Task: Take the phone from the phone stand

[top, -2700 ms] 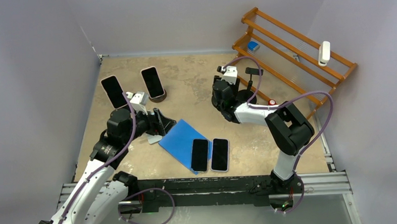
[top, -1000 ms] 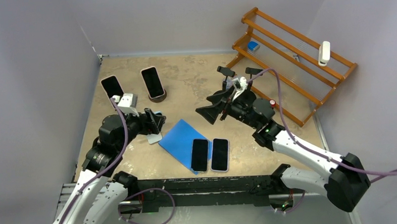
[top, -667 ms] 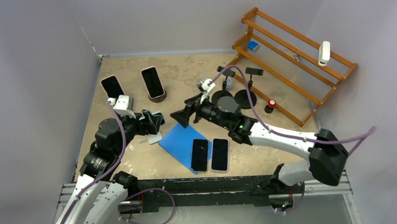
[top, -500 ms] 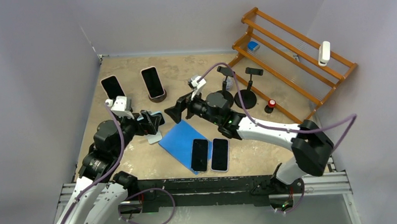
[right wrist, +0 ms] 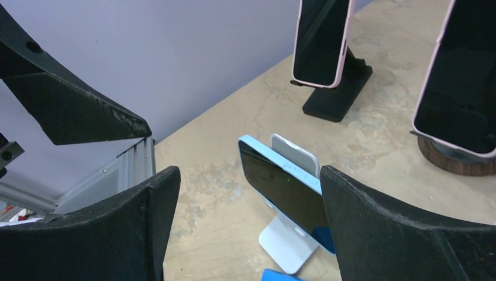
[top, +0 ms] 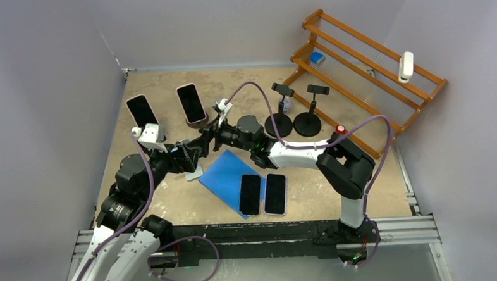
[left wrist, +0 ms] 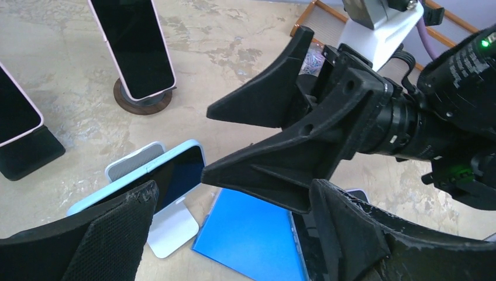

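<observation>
The light-blue phone [right wrist: 279, 188] leans in its white stand [right wrist: 288, 241] on the bench [top: 244, 90], with the left fingers [left wrist: 111, 234] and right fingers [right wrist: 386, 228] near it, both pairs spread apart and empty. It looks stiff, slick and glass-faced, so I'd pinch its long side edges rather than the screen.

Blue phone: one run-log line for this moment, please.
blue phone: on white stand; left gripper: open, near phone; right gripper: open, facing phone
</observation>
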### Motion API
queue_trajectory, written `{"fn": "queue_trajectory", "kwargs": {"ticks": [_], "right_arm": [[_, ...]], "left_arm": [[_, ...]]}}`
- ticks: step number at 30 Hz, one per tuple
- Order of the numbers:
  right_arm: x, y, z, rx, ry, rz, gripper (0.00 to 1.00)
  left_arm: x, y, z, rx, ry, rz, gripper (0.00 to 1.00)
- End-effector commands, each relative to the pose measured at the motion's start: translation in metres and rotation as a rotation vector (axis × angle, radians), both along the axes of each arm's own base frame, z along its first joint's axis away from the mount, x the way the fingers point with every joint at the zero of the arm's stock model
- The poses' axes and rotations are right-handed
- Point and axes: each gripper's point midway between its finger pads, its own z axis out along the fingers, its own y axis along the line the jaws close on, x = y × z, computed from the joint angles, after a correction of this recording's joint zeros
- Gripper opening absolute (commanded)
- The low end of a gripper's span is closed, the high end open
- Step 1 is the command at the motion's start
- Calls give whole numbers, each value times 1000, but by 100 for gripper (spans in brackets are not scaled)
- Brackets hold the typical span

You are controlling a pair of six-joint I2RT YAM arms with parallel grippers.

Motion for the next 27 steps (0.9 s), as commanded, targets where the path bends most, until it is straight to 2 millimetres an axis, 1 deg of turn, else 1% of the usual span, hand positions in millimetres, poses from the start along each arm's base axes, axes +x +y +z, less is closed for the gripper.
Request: {"fn": "queue_trajectory", "kwargs": {"ticks": [1, 4, 7, 13, 20, 24, 27], "right_arm": [[-1, 14, 41, 74, -110, 66, 89], [7, 20, 27, 13, -123, 62, 86], [9, 25, 16, -19, -120, 74, 84], [5, 29, -4, -61, -115, 119, 80], [1, 35, -26, -84, -99, 163, 78], [-3, 32, -40, -98, -76, 174, 79], [0, 27, -44, -108, -83, 147, 82]], "left_arm": [[-5, -5, 18, -2, -59, -48, 98], [-7, -7, 19, -3, -66, -61, 98], [-8, -8, 19, -1, -68, -69, 98], [-9, -13, 18, 1, -64, -100, 96], [-9, -13, 17, 4, -64, -102, 95], [-9, -15, 16, 7, -60, -111, 94], [-8, -16, 15, 8, -56, -118, 94]]}}
